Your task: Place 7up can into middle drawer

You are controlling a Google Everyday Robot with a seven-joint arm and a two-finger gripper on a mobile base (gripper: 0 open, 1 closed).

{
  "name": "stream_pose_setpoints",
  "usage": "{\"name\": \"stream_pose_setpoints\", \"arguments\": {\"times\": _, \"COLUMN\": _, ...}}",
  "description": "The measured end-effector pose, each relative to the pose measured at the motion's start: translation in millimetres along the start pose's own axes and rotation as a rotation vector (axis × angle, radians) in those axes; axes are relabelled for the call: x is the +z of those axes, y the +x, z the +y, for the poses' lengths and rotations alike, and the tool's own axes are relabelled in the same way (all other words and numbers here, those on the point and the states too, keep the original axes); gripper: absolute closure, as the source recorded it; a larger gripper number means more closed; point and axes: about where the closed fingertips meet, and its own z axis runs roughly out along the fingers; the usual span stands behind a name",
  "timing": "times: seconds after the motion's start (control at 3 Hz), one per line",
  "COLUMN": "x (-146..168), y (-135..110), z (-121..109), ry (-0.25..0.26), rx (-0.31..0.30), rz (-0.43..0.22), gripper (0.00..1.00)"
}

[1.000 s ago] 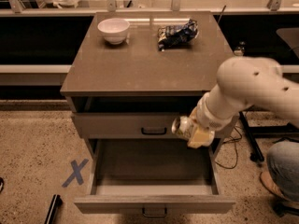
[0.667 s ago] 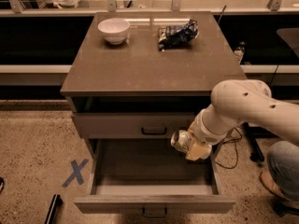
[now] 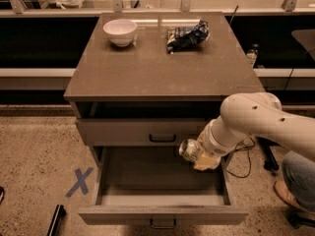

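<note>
The 7up can (image 3: 188, 150) shows as a small silver can lying sideways in my gripper (image 3: 201, 156). The gripper is shut on it and holds it over the right part of the open middle drawer (image 3: 123, 178), just above the tray and below the closed upper drawer front. The drawer is pulled far out, and its deep tray looks bare inside. My white arm (image 3: 256, 119) reaches in from the right.
A flat grey drawer front (image 3: 128, 131) with a black centred handle sits above the open drawer. On the cabinet top stand a white bowl (image 3: 120, 31) and a dark blue snack bag (image 3: 187, 35). A blue X (image 3: 79, 182) marks the floor at the left. A person's leg (image 3: 298, 178) is at the right.
My gripper has moved down and a little left with the can, from in front of the upper drawer front to over the open drawer's tray.
</note>
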Motion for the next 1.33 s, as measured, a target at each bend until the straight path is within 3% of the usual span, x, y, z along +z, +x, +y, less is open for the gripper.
{"name": "stream_pose_setpoints", "arguments": {"times": 0.33, "x": 27, "y": 25, "z": 10, "ry": 0.065, "rx": 0.023, "rz": 0.026, "gripper": 1.00}}
{"name": "stream_pose_setpoints", "arguments": {"times": 0.67, "x": 55, "y": 37, "z": 7, "ry": 0.149, "rx": 0.004, "rz": 0.015, "gripper": 1.00}}
{"name": "stream_pose_setpoints", "arguments": {"times": 1.0, "x": 82, "y": 34, "z": 1, "ry": 0.180, "rx": -0.027, "rz": -0.017, "gripper": 1.00}}
{"name": "stream_pose_setpoints", "arguments": {"times": 1.33, "x": 112, "y": 30, "z": -1, "ry": 0.140, "rx": -0.030, "rz": -0.062, "gripper": 1.00}}
